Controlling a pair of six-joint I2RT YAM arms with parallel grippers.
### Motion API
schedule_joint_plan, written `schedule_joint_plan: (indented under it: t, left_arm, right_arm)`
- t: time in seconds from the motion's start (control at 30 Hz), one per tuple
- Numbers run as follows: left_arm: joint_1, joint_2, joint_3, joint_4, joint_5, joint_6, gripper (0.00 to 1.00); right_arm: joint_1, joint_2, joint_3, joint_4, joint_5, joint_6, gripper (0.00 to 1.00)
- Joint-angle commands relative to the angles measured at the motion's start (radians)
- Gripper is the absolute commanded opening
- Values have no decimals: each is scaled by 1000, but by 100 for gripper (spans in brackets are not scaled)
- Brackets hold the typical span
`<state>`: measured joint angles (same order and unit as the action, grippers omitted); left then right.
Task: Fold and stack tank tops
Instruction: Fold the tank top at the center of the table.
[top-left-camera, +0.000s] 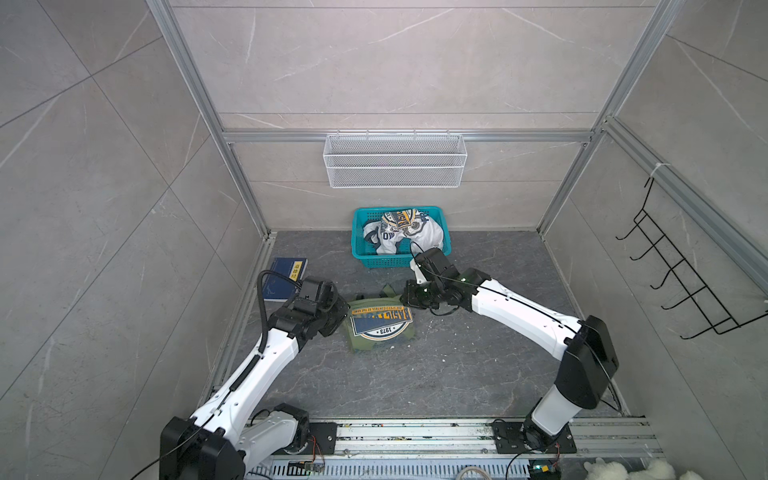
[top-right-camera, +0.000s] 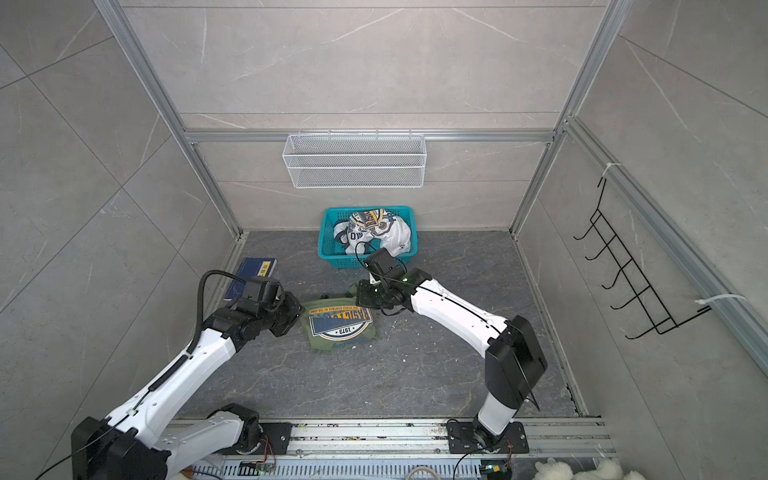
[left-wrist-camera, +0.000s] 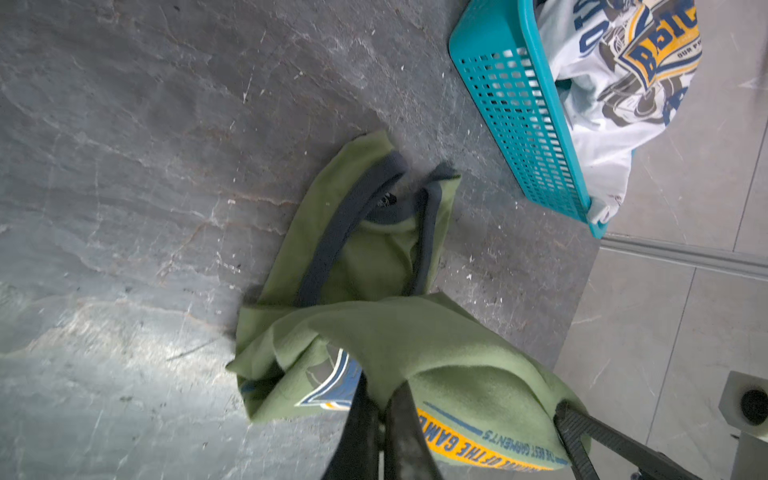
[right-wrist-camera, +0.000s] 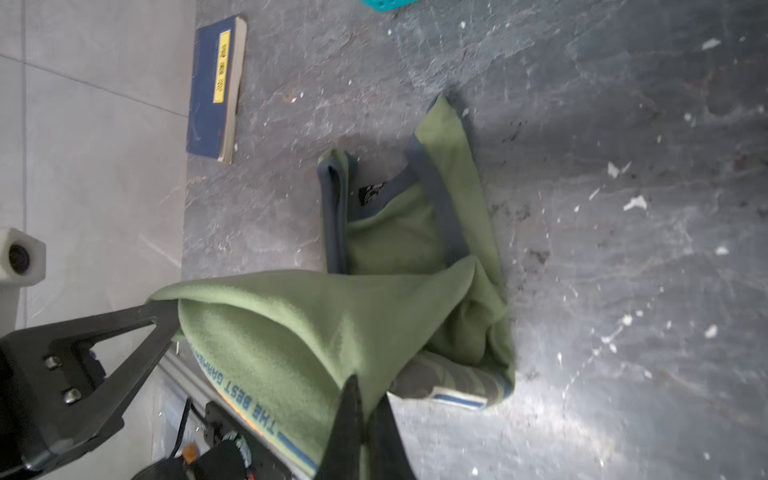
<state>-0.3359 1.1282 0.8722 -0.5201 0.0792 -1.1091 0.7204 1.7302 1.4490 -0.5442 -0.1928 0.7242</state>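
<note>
The olive green tank top (top-left-camera: 382, 330) (top-right-camera: 341, 328) lies mid-floor, badge print up. Its hem half is raised between both grippers. My left gripper (top-left-camera: 346, 308) (left-wrist-camera: 382, 392) is shut on the cloth at the tank top's left corner. My right gripper (top-left-camera: 405, 297) (right-wrist-camera: 368, 392) is shut on the cloth at its right corner. In both wrist views the pinched cloth arches over the dark-trimmed straps (left-wrist-camera: 353, 220) (right-wrist-camera: 432, 187), which rest on the floor. The white tank top (top-left-camera: 409, 232) (top-right-camera: 380, 232) (left-wrist-camera: 615, 104) sits crumpled in the teal basket (top-left-camera: 358, 245).
The teal basket (top-right-camera: 326, 245) (left-wrist-camera: 515, 108) stands by the back wall, just behind the right wrist. A blue book (top-left-camera: 286, 277) (right-wrist-camera: 214, 87) lies at the left wall. A white wire basket (top-left-camera: 395, 160) hangs on the back wall, a black hook rack (top-left-camera: 681, 274) on the right wall.
</note>
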Motion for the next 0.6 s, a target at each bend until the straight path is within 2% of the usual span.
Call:
schedule_joint_plan:
  t: [0.0, 0.27, 0.37, 0.43, 0.47, 0.57]
  left_arm:
    - [48, 65, 16, 75, 32, 52, 2]
    - [93, 240, 60, 151, 56, 82, 4]
    - [109, 299, 94, 148, 43, 104, 15]
    - [124, 335, 109, 163, 43, 117, 20]
    - [132, 350, 119, 165, 43, 123, 25]
    - [152, 383, 168, 141, 39, 168, 43]
  right_arm:
    - [-37, 80, 54, -1, -10, -34, 4]
    - [-78, 261, 195, 4, -36, -51, 7]
    - [-88, 308, 231, 6, -42, -49, 16]
    - [-93, 331, 249, 10, -33, -52, 25]
    - [-96, 340, 257, 10, -30, -55, 32]
    - [-105, 356, 293, -9, -20, -75, 43]
